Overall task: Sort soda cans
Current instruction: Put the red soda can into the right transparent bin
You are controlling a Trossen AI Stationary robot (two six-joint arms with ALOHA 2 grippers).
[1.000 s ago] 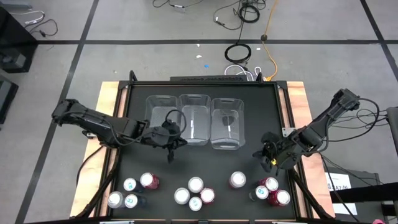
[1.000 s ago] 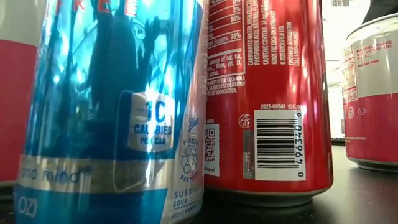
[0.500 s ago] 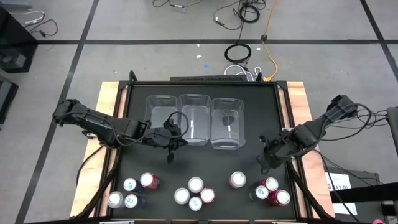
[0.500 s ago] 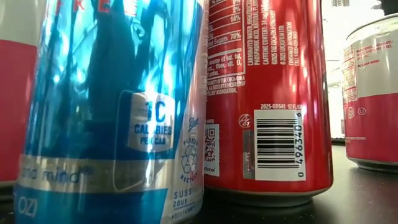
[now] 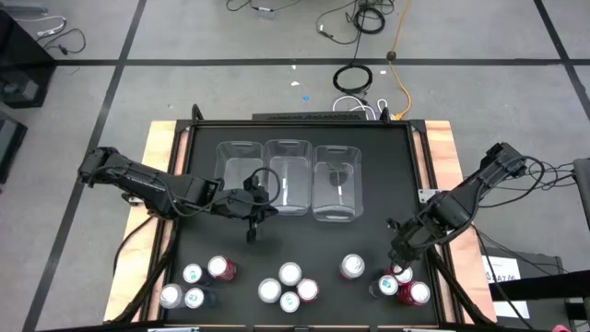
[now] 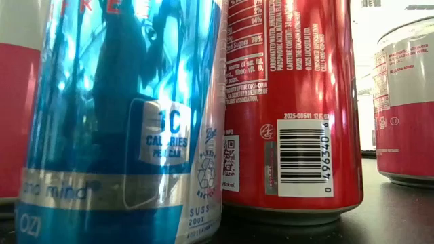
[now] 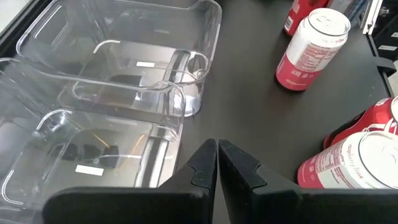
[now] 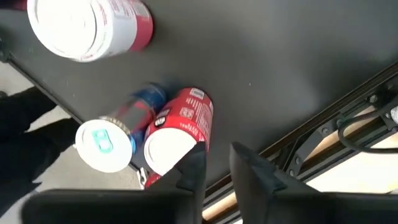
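Soda cans [image 5: 289,284] stand in loose clusters along the near edge of the black tabletop [image 5: 369,235], none inside the three clear bins [image 5: 288,179] lined up at the far side. The right pincer [image 5: 399,257] hovers over the right-hand cluster, fingers slightly parted and holding nothing. The left pincer [image 5: 251,232], closed and empty, hangs beside the bins.

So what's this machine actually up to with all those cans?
It's sorting soda cans into the three clear bins, all empty so far. The right gripper is low over the cluster of cans near the table's right front corner, jaws slightly apart, holding nothing yet. The left gripper waits, jaws shut and empty, beside the bins. All the cans stand along the front edge.
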